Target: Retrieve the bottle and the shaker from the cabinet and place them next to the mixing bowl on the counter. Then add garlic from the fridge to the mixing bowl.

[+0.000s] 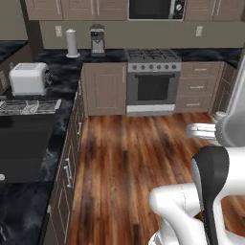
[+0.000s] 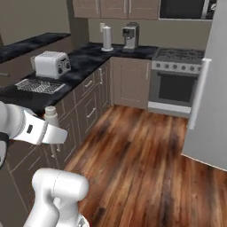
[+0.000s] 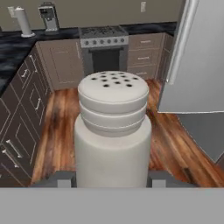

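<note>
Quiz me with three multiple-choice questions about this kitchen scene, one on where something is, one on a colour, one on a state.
1. Where does the white two-slot toaster stand?
A. on the stove
B. on the black marble-look counter
C. on the wooden floor

2. What colour is the cylindrical shaker with a holed top?
A. off-white
B. yellow
C. brown

3. What is the state of the gripper?
A. open and bare
B. shut on the shaker
C. resting on the counter

Answers: 1 B, it sits on the counter beside the dish rack. 2 A, body and cap are off-white. 3 B, the shaker stands upright between the fingertips above the floor.
</note>
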Robot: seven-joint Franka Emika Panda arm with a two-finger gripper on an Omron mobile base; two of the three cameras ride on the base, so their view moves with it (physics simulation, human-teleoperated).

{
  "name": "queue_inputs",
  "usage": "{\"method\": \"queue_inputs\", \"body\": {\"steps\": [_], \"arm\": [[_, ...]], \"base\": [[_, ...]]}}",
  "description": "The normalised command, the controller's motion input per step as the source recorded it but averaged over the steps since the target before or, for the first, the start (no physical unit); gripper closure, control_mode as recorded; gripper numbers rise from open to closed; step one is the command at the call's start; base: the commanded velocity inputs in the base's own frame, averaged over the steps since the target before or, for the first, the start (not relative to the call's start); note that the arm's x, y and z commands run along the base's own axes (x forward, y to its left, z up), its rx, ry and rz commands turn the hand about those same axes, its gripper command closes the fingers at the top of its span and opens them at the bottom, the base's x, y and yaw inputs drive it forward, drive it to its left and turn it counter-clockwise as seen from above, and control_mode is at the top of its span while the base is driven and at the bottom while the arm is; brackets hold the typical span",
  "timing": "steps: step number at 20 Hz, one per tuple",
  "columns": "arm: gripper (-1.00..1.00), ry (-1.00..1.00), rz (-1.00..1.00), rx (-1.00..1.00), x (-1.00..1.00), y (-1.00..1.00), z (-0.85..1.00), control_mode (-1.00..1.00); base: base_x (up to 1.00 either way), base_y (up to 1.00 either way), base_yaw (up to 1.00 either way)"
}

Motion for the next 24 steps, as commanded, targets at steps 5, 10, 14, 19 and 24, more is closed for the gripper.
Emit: {"method": "queue_inputs", "body": {"steps": [5,10,14,19,24], "arm": [[1.00,0.00,0.00,0.00,0.00,0.00,0.00,1.00],[1.00,0.00,0.00,0.00,0.00,0.00,0.00,1.00],[1.00,0.00,0.00,0.00,0.00,0.00,0.00,1.00],[1.00,0.00,0.00,0.00,0.00,0.00,0.00,1.00],[1.00,0.00,0.00,0.00,0.00,0.00,0.00,1.00]], "base": [[-0.02,0.18,0.55],[-0.10,0.29,0.50],[-0.10,0.35,0.49],[-0.02,0.35,0.48],[0.00,0.42,0.45]]}}
